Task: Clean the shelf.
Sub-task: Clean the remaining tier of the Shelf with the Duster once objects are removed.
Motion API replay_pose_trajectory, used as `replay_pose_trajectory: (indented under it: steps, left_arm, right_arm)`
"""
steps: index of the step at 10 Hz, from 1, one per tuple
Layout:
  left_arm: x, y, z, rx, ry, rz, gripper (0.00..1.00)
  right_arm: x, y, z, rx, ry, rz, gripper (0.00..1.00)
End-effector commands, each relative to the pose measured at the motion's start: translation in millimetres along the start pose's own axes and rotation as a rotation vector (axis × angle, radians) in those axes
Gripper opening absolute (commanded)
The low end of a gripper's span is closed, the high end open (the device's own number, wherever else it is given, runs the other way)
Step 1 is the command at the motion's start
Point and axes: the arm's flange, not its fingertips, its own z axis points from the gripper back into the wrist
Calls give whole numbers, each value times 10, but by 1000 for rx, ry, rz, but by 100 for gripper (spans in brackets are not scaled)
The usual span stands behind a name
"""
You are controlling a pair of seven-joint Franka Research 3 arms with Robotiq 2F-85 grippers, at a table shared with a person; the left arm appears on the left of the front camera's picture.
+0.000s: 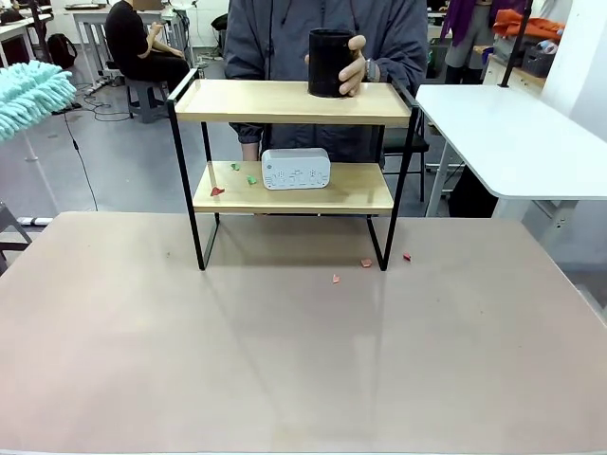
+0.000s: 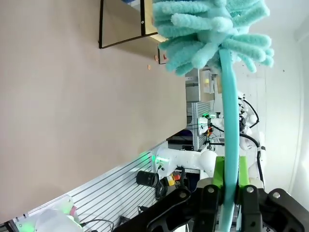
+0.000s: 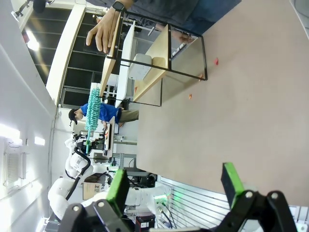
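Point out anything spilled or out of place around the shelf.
Small red and green scraps litter the lower board of the shelf, left of the white box. Three more lie on the table near its right front leg. They look like loose debris.

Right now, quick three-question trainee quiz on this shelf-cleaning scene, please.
1. True or false: the left claw is shut on the handle of the teal duster.
2. The white digital clock sits on: A) the top board of the shelf, B) its lower board, C) the table.
3. What does the right claw hold?
Key: 1 true; 2 B; 3 nothing, it is open.
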Motion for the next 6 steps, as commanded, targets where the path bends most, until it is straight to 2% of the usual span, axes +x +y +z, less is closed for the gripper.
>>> replay_pose_trajectory:
  steps: [1, 6]
  left_arm:
    - [2, 12, 11, -1, 11, -22, 13]
    - [2, 12, 11, -1, 11, -22, 13]
  right_arm:
    - [9, 12, -12, 24, -15, 27, 100]
    - [9, 12, -12, 24, -15, 27, 100]
